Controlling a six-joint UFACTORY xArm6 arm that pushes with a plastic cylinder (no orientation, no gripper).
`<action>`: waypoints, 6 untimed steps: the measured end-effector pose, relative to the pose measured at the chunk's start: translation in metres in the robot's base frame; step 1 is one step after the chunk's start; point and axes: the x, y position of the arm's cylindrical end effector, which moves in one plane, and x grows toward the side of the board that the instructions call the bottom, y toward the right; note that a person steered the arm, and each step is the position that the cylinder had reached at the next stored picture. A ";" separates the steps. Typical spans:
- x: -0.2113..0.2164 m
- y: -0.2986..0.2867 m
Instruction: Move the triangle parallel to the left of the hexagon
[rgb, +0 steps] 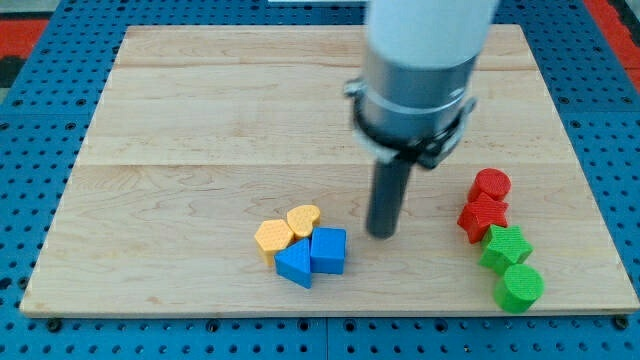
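Observation:
A blue triangle lies near the view's bottom centre, in a tight cluster. A yellow hexagon touches it on its upper left. A second yellow block, heart-shaped, sits just above, and a blue cube-like block touches the triangle's right side. My tip rests on the board to the right of this cluster, a short gap from the blue cube-like block and touching no block.
At the view's right stands a column of blocks: a red cylinder, a red star, a green star and a green cylinder. The wooden board ends close below the blocks, with blue pegboard around it.

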 end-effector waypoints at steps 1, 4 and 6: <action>0.035 0.001; 0.046 -0.078; 0.012 -0.146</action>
